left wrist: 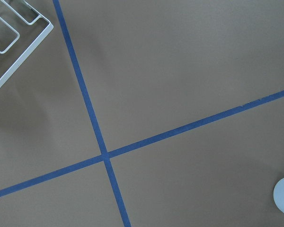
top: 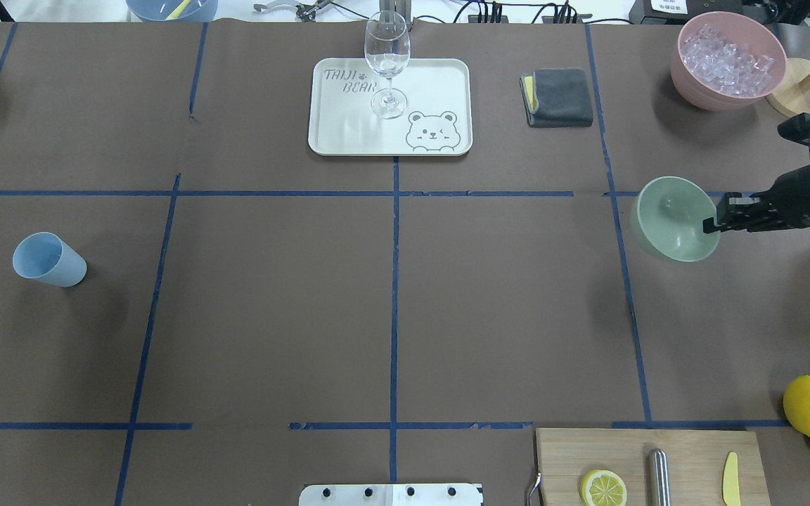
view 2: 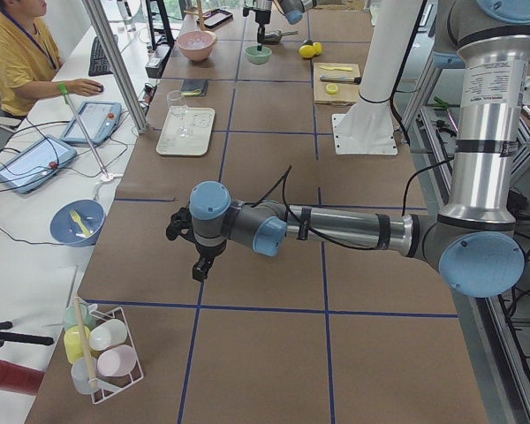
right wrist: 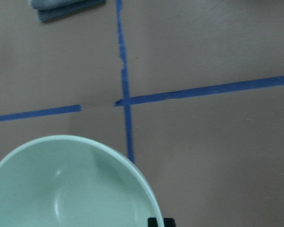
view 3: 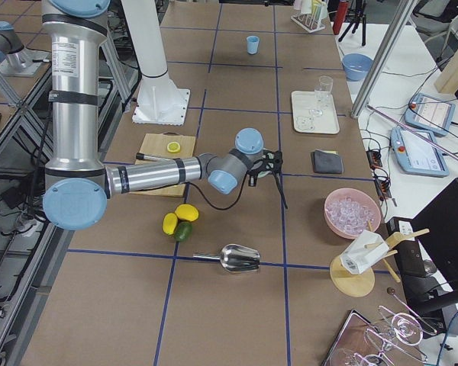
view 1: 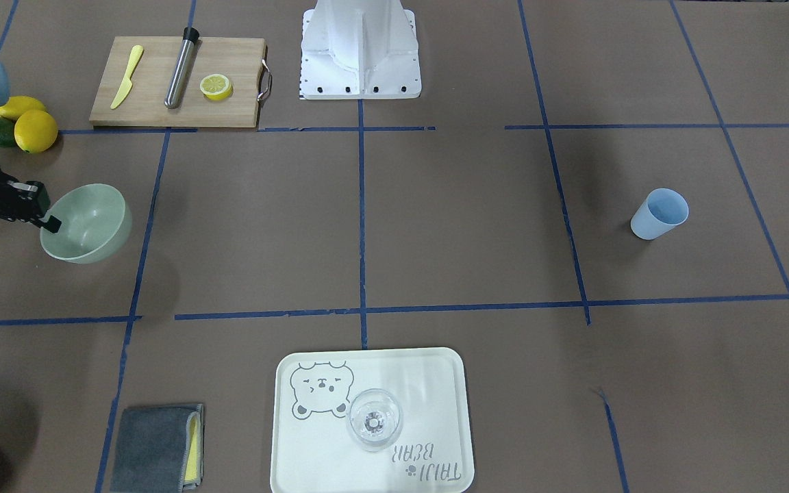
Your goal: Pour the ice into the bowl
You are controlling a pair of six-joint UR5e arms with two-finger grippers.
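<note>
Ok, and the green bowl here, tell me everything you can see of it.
The bowl is round, pale sage green, matte and plastic-looking, smooth-walled, with nothing inside. The right hand pinches its rim on the arm's side. It is tilted, opening turned partly sideways, and seems lifted off the table, judging by a faint shadow set apart from it. It is on the robot's right, beside a blue tape line.

Left arm (view 2: 336,228) and right arm (view 3: 146,177): silver tubes, pale blue joint caps, black bands. A black cable loops off each forearm, at the end away from the base (view 1: 360,55). Base white, boxy, black screws along its foot. Left gripper (view 2: 199,265) and right gripper (top: 711,225) black.
</note>
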